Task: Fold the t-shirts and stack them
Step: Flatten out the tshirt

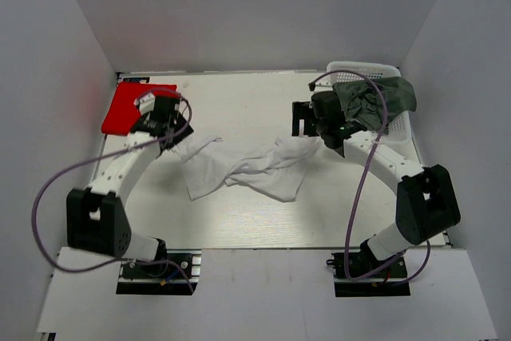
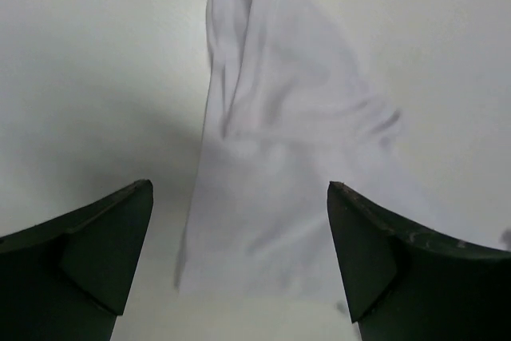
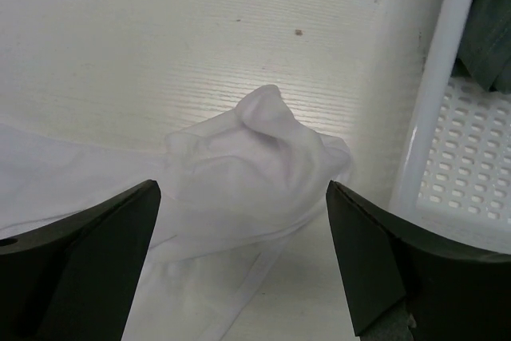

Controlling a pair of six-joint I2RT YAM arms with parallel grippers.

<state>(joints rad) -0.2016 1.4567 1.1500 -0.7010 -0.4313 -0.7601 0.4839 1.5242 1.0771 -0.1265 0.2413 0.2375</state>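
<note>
Pale slatted table [image 1: 255, 221], boxed in by plain grey walls on three sides.

At mid-table: white t-shirt [image 1: 247, 167], unfolded, spread out loosely with folds across the middle, bunched at the right end. Lying loose on the board, gripped by nothing.

Left gripper [image 2: 239, 261]: jaws spread wide, released, hovering just above the left end of the white cloth; nothing between the fingers.

Right gripper [image 3: 239, 261]: likewise wide apart and empty, poised over the crumpled right end, just beside the rim of the white lattice basket [image 3: 435, 101].

Farther back, left: red t-shirt [image 1: 128, 108], laid flat in a neat patch at the far-left corner, apparently folded, apart from the white one.

Farther back, right: dark grey-green t-shirt [image 1: 391, 97], heaped in the basket and draped over its edge, not yet folded.

Risks, as judged:
- Folds across the middle likely to be locked in if pinched at both ends without smoothing first; outcome a lumpy fold unfit for stacking.
- Bunched layers at the right end: easy to catch only the top ply, or too many, and lose the hem.
- Tight quarters beside the basket wall: possible snag on the rim or a nudge to the basket on descent.
- Left arm close to the red garment: possible drag across the finished fold.
</note>
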